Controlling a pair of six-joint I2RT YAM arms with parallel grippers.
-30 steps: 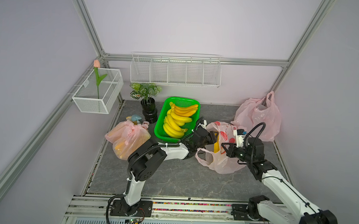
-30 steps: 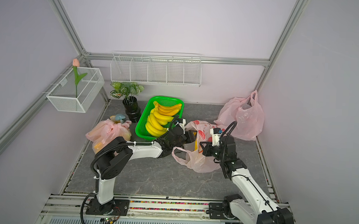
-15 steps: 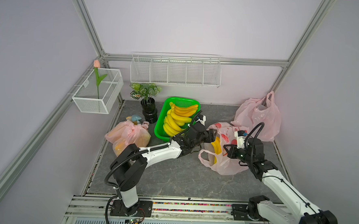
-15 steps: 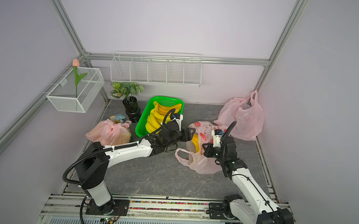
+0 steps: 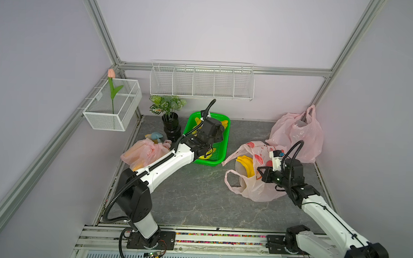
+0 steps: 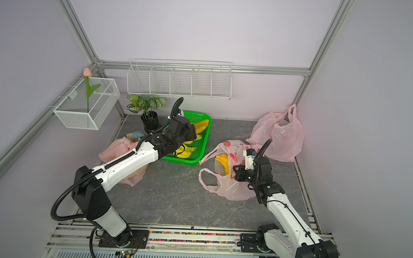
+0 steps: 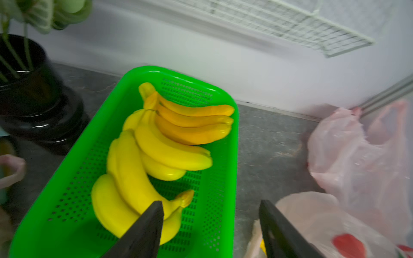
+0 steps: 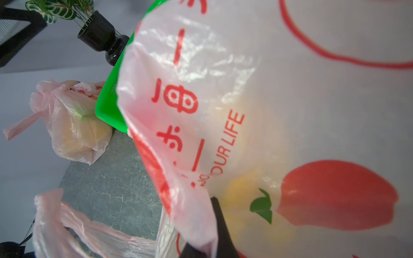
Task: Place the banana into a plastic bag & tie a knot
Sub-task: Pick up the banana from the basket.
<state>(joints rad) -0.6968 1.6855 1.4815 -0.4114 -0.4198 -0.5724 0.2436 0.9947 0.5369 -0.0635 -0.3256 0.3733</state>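
Wire shelf (image 5: 202,82): mounted on the back wall, upper centre of the frame.
Wire basket (image 5: 112,105): hung at left; a tulip (image 5: 111,73) is stood inside.
Potted plant (image 5: 169,122): set on the table (image 5: 196,202), below the shelf's left end.
Blue mushroom figure (image 5: 157,136): seen just lower left of the pot.

The plastic bag (image 5: 253,192) is showing as thin, translucent pink film, crinkling and catching soft glossy highlights. At ten o'clock from it, the green basket (image 5: 222,147) is looking like hard, shiny, perforated plastic, and the bananas (image 7: 161,147) in it are gleaming smooth and waxy. The tabletop (image 5: 197,194) is reading as matt grey veined stone. At its twelve o'clock, the wire shelf (image 5: 200,85) is looking like white-coated metal; at eleven, the black pot (image 7: 33,105) is shining glossily.
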